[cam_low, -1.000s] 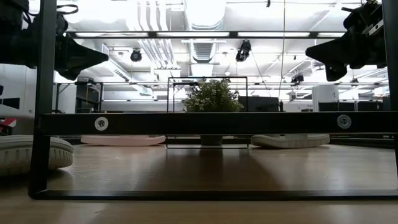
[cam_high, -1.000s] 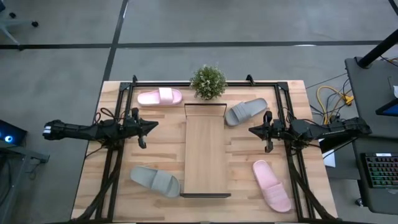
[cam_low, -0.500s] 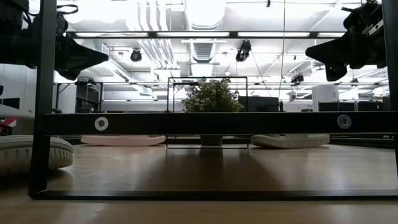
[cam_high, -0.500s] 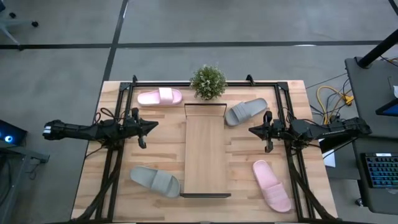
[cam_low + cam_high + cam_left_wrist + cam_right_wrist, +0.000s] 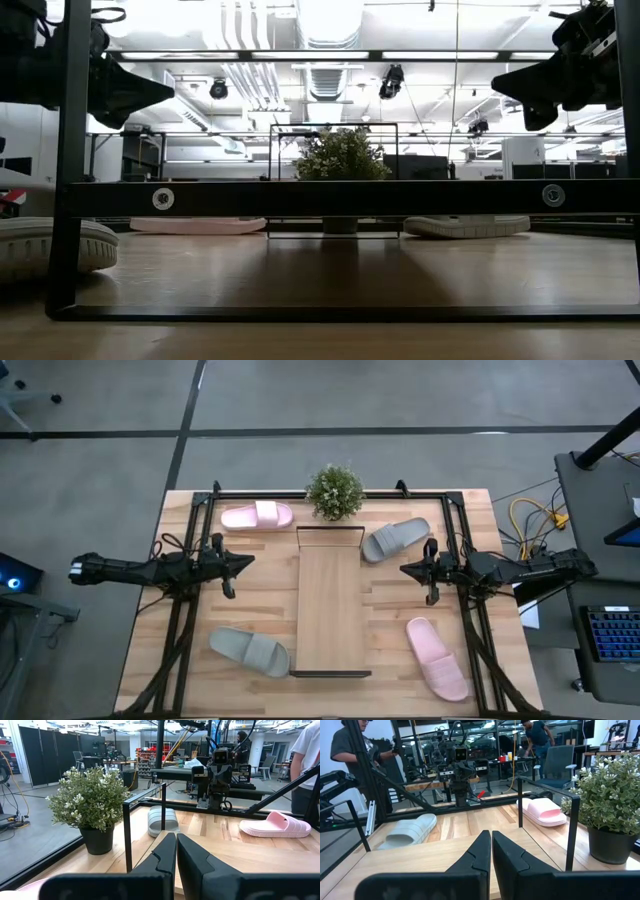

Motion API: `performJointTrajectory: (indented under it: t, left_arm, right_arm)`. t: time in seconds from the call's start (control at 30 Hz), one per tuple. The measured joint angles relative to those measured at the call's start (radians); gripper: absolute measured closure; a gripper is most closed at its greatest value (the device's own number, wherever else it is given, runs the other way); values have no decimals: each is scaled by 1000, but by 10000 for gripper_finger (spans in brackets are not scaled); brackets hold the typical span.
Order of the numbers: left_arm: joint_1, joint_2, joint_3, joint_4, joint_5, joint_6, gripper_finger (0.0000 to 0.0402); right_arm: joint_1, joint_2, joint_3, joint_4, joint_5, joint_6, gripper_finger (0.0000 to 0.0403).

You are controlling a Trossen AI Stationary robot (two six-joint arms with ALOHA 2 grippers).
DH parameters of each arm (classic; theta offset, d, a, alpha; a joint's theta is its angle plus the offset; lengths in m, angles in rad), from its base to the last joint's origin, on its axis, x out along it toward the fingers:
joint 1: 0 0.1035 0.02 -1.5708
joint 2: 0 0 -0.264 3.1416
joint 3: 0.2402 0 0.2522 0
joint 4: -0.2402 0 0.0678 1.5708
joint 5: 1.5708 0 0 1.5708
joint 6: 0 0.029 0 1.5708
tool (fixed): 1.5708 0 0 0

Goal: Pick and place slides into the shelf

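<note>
The shelf (image 5: 330, 605), a long light-wood board with black wire ends, lies down the table's middle. Two slides lie to each side of it, soles on the table: a pink slide (image 5: 257, 516) at far left, a grey slide (image 5: 249, 650) at near left, a grey slide (image 5: 394, 538) at far right, and a pink slide (image 5: 437, 658) at near right. My left gripper (image 5: 250, 561) hovers shut left of the shelf, pointing level toward it. My right gripper (image 5: 403, 569) hovers shut right of the shelf, facing the left one. Neither holds anything.
A potted plant (image 5: 335, 492) stands at the shelf's far end. Black rails (image 5: 190, 610) frame the tabletop on all sides. People stand in the room beyond the table (image 5: 357, 750). A desk with a keyboard (image 5: 610, 645) sits off the table's right.
</note>
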Motion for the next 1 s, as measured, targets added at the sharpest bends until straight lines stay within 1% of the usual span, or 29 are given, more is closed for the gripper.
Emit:
performJointTrajectory:
  t: [0.17,0.37,0.73,0.8,1.0]
  left_arm:
    - [0,0,0,0,0,0,402]
    - [0,0,0,0,0,0,402]
    - [0,0,0,24,2,-8,402]
    - [0,0,0,62,16,-71,402]
    - [0,0,0,184,22,-535,402]
  right_arm:
    - [0,0,0,0,0,6,394]
    - [0,0,0,0,0,120,394]
    - [0,0,0,5,0,481,394]
    - [0,0,0,5,0,573,394]
    - [0,0,0,5,0,836,394]
